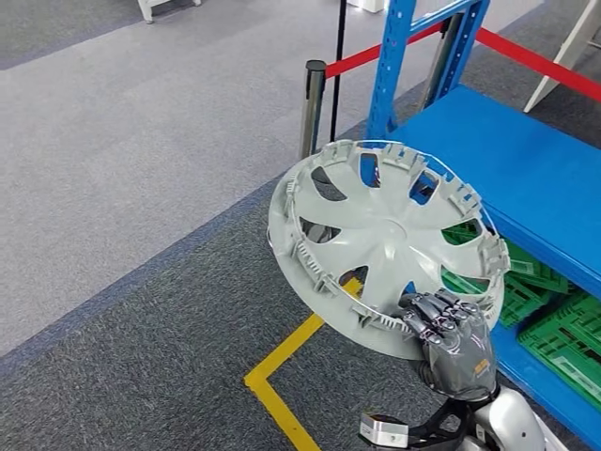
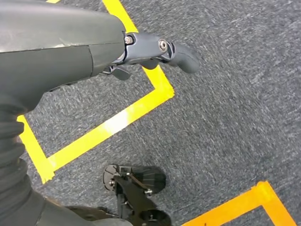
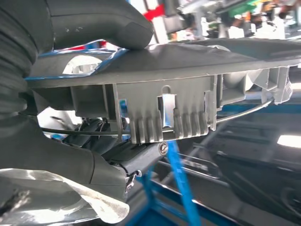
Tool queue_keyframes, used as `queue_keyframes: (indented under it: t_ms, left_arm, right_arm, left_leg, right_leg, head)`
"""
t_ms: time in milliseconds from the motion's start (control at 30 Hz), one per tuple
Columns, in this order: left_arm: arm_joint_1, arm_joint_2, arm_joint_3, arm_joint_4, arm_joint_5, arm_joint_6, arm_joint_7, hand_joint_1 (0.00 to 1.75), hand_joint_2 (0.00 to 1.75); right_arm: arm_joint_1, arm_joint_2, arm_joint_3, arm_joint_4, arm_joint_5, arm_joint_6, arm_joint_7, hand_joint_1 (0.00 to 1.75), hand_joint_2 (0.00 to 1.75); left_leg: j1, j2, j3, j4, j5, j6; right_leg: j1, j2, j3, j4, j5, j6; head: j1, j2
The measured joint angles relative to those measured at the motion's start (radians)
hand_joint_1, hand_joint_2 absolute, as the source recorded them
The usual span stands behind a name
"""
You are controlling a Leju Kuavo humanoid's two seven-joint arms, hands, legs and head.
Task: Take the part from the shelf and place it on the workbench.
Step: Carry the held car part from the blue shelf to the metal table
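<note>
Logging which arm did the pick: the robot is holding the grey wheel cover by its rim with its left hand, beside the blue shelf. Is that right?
Not quite: the right hand grips the grey wheel cover by its rim, beside the blue shelf, as the head view shows. The left hand hangs over the carpet, holding nothing.

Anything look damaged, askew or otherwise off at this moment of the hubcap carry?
Nothing looks damaged. The grey hubcap is whole but tilted, held by the right hand at one spot on its rim, so most of it juts out unsupported beside the blue shelf. The left hand hangs over the floor, holding nothing.
</note>
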Motion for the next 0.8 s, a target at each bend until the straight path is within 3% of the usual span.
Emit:
queue_keyframes:
  t_ms: [33,100,167,233,267,300,333,367,400,467,533,600,633,700,733,800]
  left_arm:
    - [0.002,0.0,-0.008,-0.005,0.004,-0.002,0.007,0.0,1.75]
    - [0.007,0.0,-0.021,-0.017,0.009,-0.007,0.014,0.0,1.75]
    - [0.01,0.0,-0.029,-0.03,0.012,-0.011,0.015,0.0,1.75]
    - [0.009,-0.001,-0.037,-0.038,0.015,-0.013,0.016,0.0,1.75]
    - [0.009,-0.001,-0.039,-0.041,0.015,-0.014,0.016,0.0,1.75]
    - [0.009,-0.001,-0.041,-0.043,0.015,-0.014,0.016,0.0,1.75]
    - [0.01,-0.001,-0.042,-0.044,0.015,-0.014,0.016,0.0,1.75]
    - [0.01,-0.001,-0.042,-0.045,0.015,-0.014,0.016,0.0,1.75]
    - [0.01,-0.001,-0.042,-0.046,0.016,-0.014,0.015,0.0,1.75]
    - [0.008,-0.001,-0.043,-0.048,0.021,-0.016,0.011,0.0,1.75]
    - [0.006,0.0,-0.043,-0.05,0.027,-0.017,0.004,0.0,1.75]
    - [0.006,0.001,-0.043,-0.051,0.03,-0.018,0.0,0.0,1.75]
    - [0.007,0.001,-0.043,-0.051,0.031,-0.018,0.0,0.0,1.75]
    - [0.007,0.001,-0.044,-0.051,0.03,-0.017,0.002,0.0,1.75]
    - [0.007,0.0,-0.045,-0.051,0.03,-0.017,0.003,0.0,1.75]
    - [0.008,0.001,-0.047,-0.052,0.03,-0.016,0.007,0.0,1.75]
  right_arm:
    - [-0.017,0.0,0.006,0.003,0.0,0.003,-0.005,1.75,1.75]
    - [-0.052,0.0,0.018,0.008,-0.003,0.008,-0.015,1.75,1.75]
    - [-0.083,-0.002,0.027,0.012,-0.012,0.014,-0.023,1.75,1.75]
    - [-0.105,-0.003,0.035,0.017,-0.018,0.017,-0.027,1.75,1.75]
    - [-0.111,-0.004,0.038,0.02,-0.02,0.019,-0.029,1.75,1.75]
    - [-0.115,-0.004,0.042,0.023,-0.02,0.02,-0.031,1.75,1.75]
    - [-0.118,-0.004,0.046,0.026,-0.021,0.021,-0.032,1.75,1.75]
    - [-0.12,-0.004,0.05,0.03,-0.021,0.021,-0.032,1.75,1.75]
    - [-0.123,-0.004,0.054,0.033,-0.023,0.021,-0.033,1.75,1.75]
    - [-0.136,-0.005,0.064,0.04,-0.029,0.021,-0.036,1.75,1.75]
    - [-0.155,-0.006,0.073,0.046,-0.037,0.021,-0.041,1.75,1.75]
    - [-0.175,-0.006,0.082,0.053,-0.043,0.024,-0.046,1.75,1.75]
    - [-0.186,-0.006,0.087,0.056,-0.045,0.025,-0.048,1.75,1.75]
    - [-0.205,-0.006,0.097,0.062,-0.051,0.028,-0.05,1.75,1.75]
    - [-0.213,-0.006,0.102,0.065,-0.054,0.028,-0.051,1.75,1.75]
    - [-0.23,-0.006,0.114,0.07,-0.061,0.03,-0.056,1.75,1.75]
  left_leg:
    - [-0.004,0.004,0.004,-0.012,-0.003,0.006]
    - [-0.005,-0.014,0.001,-0.019,0.0,0.02]
    - [-0.001,-0.033,0.004,-0.029,0.006,0.035]
    - [0.0,-0.053,0.005,-0.033,0.01,0.043]
    - [-0.001,-0.065,0.005,-0.032,0.01,0.045]
    - [-0.003,-0.077,0.006,-0.032,0.009,0.046]
    - [-0.004,-0.09,0.006,-0.031,0.009,0.046]
    - [-0.005,-0.104,0.007,-0.03,0.009,0.046]
    - [-0.005,-0.118,0.008,-0.028,0.008,0.045]
    - [-0.005,-0.144,0.005,-0.02,0.005,0.04]
    - [-0.004,-0.164,-0.008,-0.013,0.006,0.031]
    - [0.0,-0.181,-0.018,-0.011,0.01,0.02]
    - [-0.001,-0.171,-0.021,-0.005,0.007,0.015]
    - [-0.003,-0.118,-0.047,0.052,-0.027,0.005]
    - [-0.003,-0.087,-0.073,0.11,-0.058,0.0]
    - [0.002,-0.065,-0.134,0.239,-0.113,-0.007]
  right_leg:
    - [0.002,-0.008,0.001,-0.001,-0.002,0.006]
    - [0.001,-0.023,0.004,-0.005,-0.005,0.018]
    - [-0.003,0.007,-0.008,0.022,-0.029,0.026]
    - [-0.004,0.063,-0.062,0.135,-0.085,0.026]
    - [-0.003,0.079,-0.1,0.208,-0.111,0.026]
    - [-0.003,0.086,-0.134,0.265,-0.125,0.026]
    - [-0.002,0.088,-0.154,0.289,-0.118,0.025]
    - [-0.002,0.089,-0.156,0.273,-0.091,0.024]
    - [-0.002,0.096,-0.14,0.219,-0.049,0.022]
    - [-0.008,0.14,-0.089,0.089,0.018,0.019]
    - [-0.01,0.176,-0.062,0.03,0.031,0.016]
    - [-0.009,0.163,-0.058,0.024,0.029,0.01]
    - [-0.009,0.151,-0.056,0.021,0.03,0.005]
    - [-0.01,0.123,-0.05,0.017,0.031,-0.007]
    - [-0.008,0.108,-0.048,0.017,0.029,-0.011]
    - [-0.004,0.079,-0.046,0.017,0.026,-0.015]
  head:
    - [0.0,0.0]
    - [0.001,0.0]
    - [0.003,0.0]
    - [0.009,0.0]
    - [0.01,0.0]
    - [0.011,0.0]
    - [0.011,0.0]
    - [0.011,0.0]
    - [0.011,0.0]
    - [0.011,0.0]
    - [0.008,0.0]
    - [0.007,0.0]
    - [0.005,0.0]
    - [0.0,0.0]
    - [-0.003,0.0]
    - [-0.005,0.0]
